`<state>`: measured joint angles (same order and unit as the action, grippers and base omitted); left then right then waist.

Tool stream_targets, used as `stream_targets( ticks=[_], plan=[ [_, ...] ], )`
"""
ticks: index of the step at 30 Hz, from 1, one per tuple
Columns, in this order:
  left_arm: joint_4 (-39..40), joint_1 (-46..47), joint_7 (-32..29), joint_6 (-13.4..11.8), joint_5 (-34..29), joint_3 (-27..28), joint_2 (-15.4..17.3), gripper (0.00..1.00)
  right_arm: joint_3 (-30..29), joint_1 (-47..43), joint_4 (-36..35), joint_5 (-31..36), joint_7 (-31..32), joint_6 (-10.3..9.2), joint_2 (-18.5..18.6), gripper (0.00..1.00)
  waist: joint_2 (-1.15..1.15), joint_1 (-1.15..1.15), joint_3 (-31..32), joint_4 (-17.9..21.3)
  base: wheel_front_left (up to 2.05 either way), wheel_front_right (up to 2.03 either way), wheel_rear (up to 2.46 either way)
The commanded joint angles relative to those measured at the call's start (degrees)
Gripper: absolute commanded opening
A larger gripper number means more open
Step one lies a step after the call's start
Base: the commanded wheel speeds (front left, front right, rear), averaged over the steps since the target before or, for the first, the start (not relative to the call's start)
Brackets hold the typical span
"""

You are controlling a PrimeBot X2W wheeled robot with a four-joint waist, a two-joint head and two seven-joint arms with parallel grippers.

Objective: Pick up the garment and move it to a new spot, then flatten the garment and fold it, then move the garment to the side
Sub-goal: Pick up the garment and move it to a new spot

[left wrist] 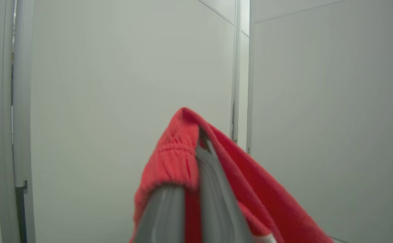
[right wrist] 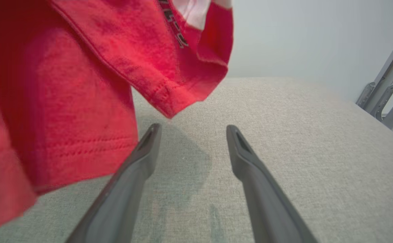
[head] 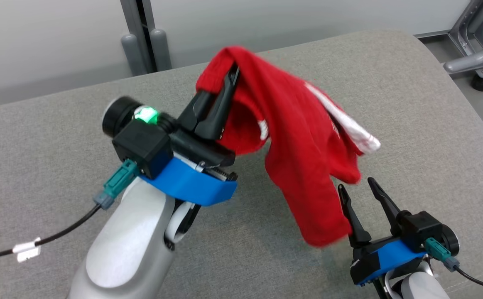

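Left hand [head: 234,77] pinches the red garment [head: 303,166] by its elastic edge, cloth hanging over the middle of the bench [head: 411,83], right hand [head: 355,184] spread and empty just beside the lower hem: pickup looks done; set-down, flattening, folding, side move remain.

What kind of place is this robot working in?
Likely a robot lab or test room: a padded grey fabric table, plain pale wall panels, and a metal frame on a caster at the right. A red garment hangs from the left tool.
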<state>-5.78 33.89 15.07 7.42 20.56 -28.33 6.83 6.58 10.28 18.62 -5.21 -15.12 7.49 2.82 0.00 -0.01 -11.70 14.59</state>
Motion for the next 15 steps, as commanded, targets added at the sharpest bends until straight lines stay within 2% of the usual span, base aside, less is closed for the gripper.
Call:
stream_targets(
  ticks=[1, 6, 11, 12, 13, 14, 15],
  plan=[
    [-1.0, -2.0, 0.2, 0.1, -0.3, 0.6, 0.6, 0.00, -0.2, -0.4, -0.3, -0.3, -0.1, 0.01, 0.1, 1.00, 0.00, 0.01, 0.1, -0.2, 0.00, 0.00, 0.00],
    [-7.2, -7.9, 0.2, 0.1, -0.4, 2.9, 2.1, 0.00, -0.5, -0.5, -0.2, 0.0, -0.1, 0.01, 0.2, 1.00, 0.00, 0.01, 0.3, -2.0, 0.00, 0.00, 0.00],
    [-16.0, -13.4, 0.2, 0.1, -1.3, 7.8, 3.8, 0.02, -0.3, 0.1, 0.0, 0.4, -0.1, 0.01, 0.2, 1.00, 0.00, 0.01, 0.8, -4.0, 0.00, 0.00, 0.00],
    [-17.7, -14.4, 0.2, 0.0, -1.5, 9.0, 3.9, 0.33, -0.3, 0.2, 0.1, 0.5, -0.1, 0.01, 0.2, 1.00, 0.00, 0.01, 1.0, -4.4, 0.00, 0.00, 0.00],
    [-18.8, -15.3, 0.2, -0.1, -1.8, 10.2, 4.0, 0.85, -0.2, 0.2, 0.2, 0.6, -0.1, 0.01, 0.2, 1.00, 0.00, 0.01, 1.2, -4.7, 0.00, 0.00, 0.00],
    [-19.6, -16.0, 0.2, -0.1, -2.4, 11.3, 4.1, 0.97, -0.2, 0.2, 0.2, 0.7, -0.1, 0.01, 0.2, 1.00, 0.00, 0.01, 1.5, -5.1, 0.00, 0.00, 0.00],
    [-20.5, -16.9, 0.2, -0.1, -2.8, 12.3, 4.1, 1.00, -0.3, 0.1, 0.3, 0.7, 0.0, 0.01, 0.2, 1.00, 0.00, 0.01, 1.9, -5.5, 0.00, 0.00, 0.00]
  ],
)
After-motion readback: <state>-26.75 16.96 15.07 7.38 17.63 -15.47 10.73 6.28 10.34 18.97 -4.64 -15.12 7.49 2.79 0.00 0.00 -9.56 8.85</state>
